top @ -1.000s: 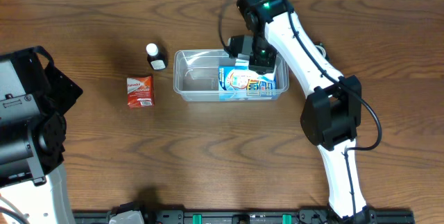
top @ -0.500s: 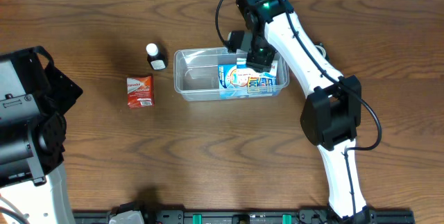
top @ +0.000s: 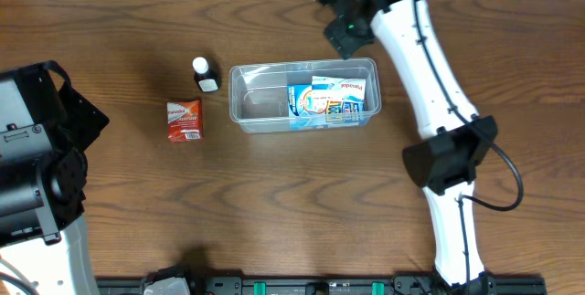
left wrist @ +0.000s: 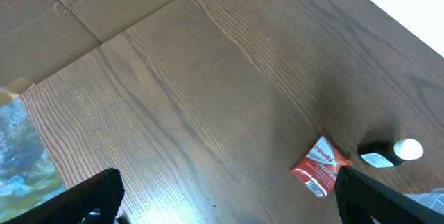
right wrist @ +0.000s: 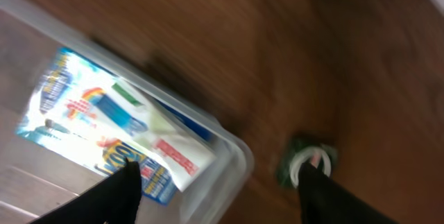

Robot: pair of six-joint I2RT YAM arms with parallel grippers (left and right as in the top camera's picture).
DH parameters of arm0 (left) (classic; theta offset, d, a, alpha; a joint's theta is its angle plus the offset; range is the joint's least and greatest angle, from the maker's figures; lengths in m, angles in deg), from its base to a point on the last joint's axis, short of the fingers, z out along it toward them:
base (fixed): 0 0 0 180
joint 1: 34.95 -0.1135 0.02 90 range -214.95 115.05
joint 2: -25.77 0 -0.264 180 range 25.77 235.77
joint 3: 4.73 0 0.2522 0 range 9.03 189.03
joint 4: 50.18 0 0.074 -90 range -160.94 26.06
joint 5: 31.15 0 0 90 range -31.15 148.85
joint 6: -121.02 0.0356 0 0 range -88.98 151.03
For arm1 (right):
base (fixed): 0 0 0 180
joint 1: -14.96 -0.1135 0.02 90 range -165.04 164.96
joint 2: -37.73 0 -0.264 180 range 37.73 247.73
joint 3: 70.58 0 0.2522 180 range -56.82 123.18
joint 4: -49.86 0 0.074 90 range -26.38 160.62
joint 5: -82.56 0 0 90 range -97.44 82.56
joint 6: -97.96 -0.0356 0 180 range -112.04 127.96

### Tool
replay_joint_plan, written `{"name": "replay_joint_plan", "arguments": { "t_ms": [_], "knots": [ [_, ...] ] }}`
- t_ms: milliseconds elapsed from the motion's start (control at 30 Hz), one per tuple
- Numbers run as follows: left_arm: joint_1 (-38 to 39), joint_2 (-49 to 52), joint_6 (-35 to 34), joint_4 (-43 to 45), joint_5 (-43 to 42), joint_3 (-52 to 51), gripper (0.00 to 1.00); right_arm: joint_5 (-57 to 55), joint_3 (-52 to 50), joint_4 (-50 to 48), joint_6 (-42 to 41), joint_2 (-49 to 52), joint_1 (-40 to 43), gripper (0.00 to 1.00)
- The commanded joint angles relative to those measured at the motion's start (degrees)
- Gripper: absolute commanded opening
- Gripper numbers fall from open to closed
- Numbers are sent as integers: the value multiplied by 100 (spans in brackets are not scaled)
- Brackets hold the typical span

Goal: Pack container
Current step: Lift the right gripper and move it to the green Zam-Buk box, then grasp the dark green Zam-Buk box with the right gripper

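The clear plastic container (top: 259, 105) stands mid-table. A blue printed carton (top: 327, 100) lies in its right half. It also shows in the right wrist view (right wrist: 114, 128), inside the container's corner (right wrist: 234, 156). My right gripper (top: 345, 32) is open and empty, above the table just behind the container's far right corner; the wrist view shows its fingers (right wrist: 222, 193) spread wide. A red packet (top: 185, 120) and a small black bottle with a white cap (top: 205, 74) lie left of the container. My left gripper (left wrist: 232, 196) is open and empty, high above the table.
A small green and white round object (right wrist: 309, 163) lies on the table beside the container's right end. The left wrist view shows the red packet (left wrist: 320, 168), the bottle (left wrist: 392, 152) and flat cardboard (left wrist: 62, 9) beyond the table. The left arm's gripper and wrist are at the left edge.
My right gripper has left the blue carton lying in the container and pulled up and back toward the far table edge. The left arm has not moved.
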Motion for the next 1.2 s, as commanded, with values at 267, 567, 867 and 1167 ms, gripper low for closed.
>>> {"name": "replay_joint_plan", "arguments": {
  "t_ms": [267, 567, 867, 1167],
  "knots": [
    [-35, 17, 33, -17, 74, 109, 98, -155, -63, 717, -713, -24, 1687, 78],
    [-35, 17, 33, -17, 74, 109, 98, -136, -1187, -11, -640, -24, 2114, 84],
    [-35, 17, 33, -17, 74, 109, 98, -133, -2778, -1668, 195, -24, 2092, 99],
    [-35, 17, 33, -17, 74, 109, 98, 933, -3399, -2761, 737, -24, 2092, 97]
  ]
}}
